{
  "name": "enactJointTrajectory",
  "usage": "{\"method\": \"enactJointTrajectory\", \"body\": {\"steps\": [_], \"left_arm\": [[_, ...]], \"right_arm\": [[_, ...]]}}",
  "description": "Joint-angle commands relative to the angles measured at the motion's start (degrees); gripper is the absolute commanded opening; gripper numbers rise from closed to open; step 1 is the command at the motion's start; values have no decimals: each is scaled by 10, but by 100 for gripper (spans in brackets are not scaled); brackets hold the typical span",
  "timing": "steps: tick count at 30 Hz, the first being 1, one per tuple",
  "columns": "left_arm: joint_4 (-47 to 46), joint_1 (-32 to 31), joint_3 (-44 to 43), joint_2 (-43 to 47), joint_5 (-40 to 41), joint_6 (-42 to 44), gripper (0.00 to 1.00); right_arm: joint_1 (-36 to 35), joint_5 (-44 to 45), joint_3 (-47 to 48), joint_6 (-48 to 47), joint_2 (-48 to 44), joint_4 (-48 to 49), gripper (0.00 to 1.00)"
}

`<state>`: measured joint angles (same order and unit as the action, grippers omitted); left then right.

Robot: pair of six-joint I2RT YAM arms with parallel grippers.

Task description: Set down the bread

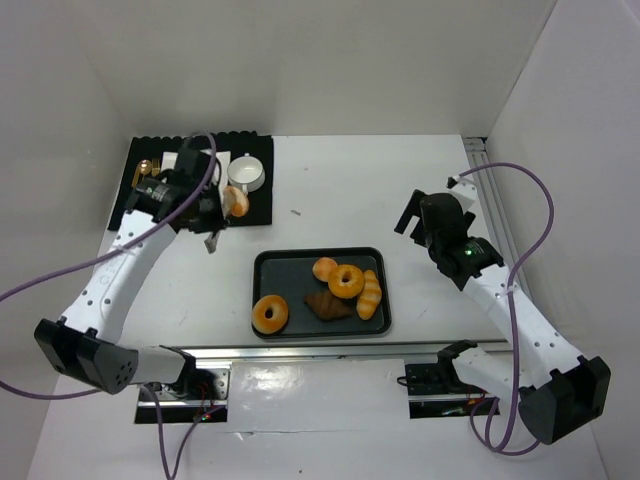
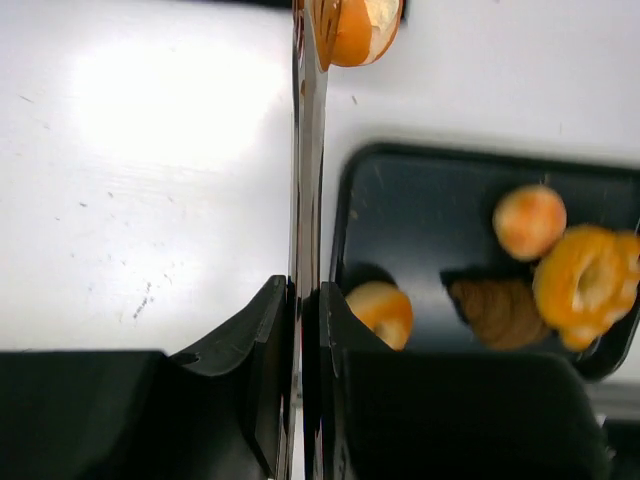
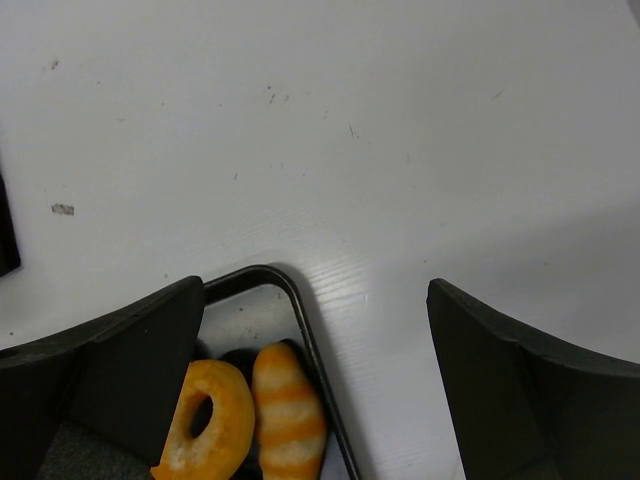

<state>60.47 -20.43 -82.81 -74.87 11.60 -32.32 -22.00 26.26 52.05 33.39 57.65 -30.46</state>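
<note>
**Overhead view:** The left gripper (image 1: 214,210) reaches to the far-left of the dark tray (image 1: 262,290) and hangs over a black mat (image 1: 250,140) set with a white cup (image 1: 246,174). One bun (image 1: 237,201) sits at its tip, lifted off the table and just beside the cup. This suggests the bun is being carried to the place setting. The other bun (image 1: 324,268) lies on the tray's far side, touching a ring donut (image 1: 347,281). A chocolate croissant (image 1: 327,305), a striped roll (image 1: 371,293) and a second ring donut (image 1: 269,314) share the tray. The right gripper (image 1: 420,215) waits off the tray's far-right corner, well clear of the work.

**Left wrist view:** The jaws are pressed together on slim metal tongs (image 2: 308,150), and the tongs pinch the carried bun (image 2: 355,25) at their far end. The tool appears to spare the soft bread a direct squeeze. The tray (image 2: 345,240) and the other bun (image 2: 528,220) lie off to the right.

**Right wrist view:** The right gripper (image 3: 312,292) has its jaws wide apart and holds nothing. Below it are the tray's rounded corner (image 3: 290,285), a ring donut (image 3: 205,420) and the striped roll (image 3: 290,420).
</note>
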Motion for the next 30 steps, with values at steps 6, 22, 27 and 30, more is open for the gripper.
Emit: {"method": "enactJointTrajectory", "body": {"steps": [6,22,27,30], "left_arm": [[-102,152,-135,-114,25,43,17],[-142,240,-283,-400,-25,19,47],[-142,246,-274,-397,-30,19,61],[-149,246,-257,-368,-30,19,64]], "right_arm": [[-4,9,-1,0,-17,30,99],[-4,32,5,-5,12,20,99],[-4,38,5,-5,7,15,99],[-4,38,5,-5,7,15,99]]}}
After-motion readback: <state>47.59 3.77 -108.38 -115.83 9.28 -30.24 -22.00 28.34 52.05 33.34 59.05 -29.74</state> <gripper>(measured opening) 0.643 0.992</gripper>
